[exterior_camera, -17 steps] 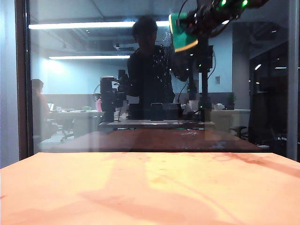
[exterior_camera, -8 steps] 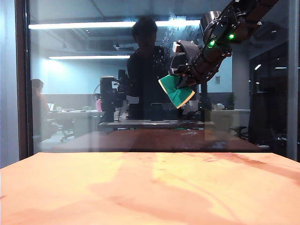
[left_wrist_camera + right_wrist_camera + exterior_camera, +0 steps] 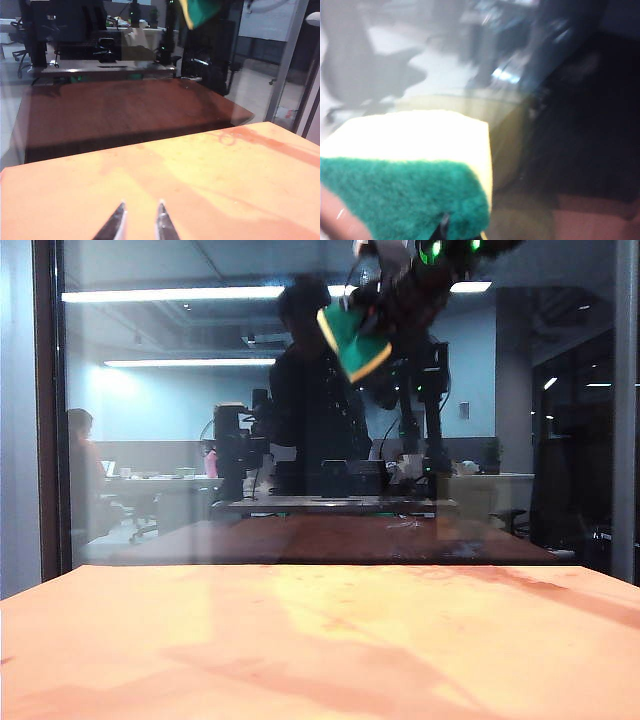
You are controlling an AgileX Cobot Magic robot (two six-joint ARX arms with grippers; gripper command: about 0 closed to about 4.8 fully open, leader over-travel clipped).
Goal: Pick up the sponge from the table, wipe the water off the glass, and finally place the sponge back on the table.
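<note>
One sponge (image 3: pixel 352 340) is in play, green scouring face and pale cream foam edge, held tilted high up against the glass (image 3: pixel 180 440), right of centre in the exterior view. The right gripper (image 3: pixel 372 312) is clamped on it, its jaws closed tight around the block; the right wrist view shows the same sponge (image 3: pixel 405 170) close up, blurred, foam above the green layer. The arm carrying it comes in from the upper right with two green lights lit. The glass is a single upright pane with a dark frame edge at the left, mirroring a dim office and two ceiling light strips. Small droplets can be made out on it. Below, one orange-tan table (image 3: pixel 320 650) spreads across the near foreground. The left gripper (image 3: pixel 140 220) hovers low over the near part of the table (image 3: pixel 210 170), its two fingertips a narrow gap apart, holding nothing.
</note>
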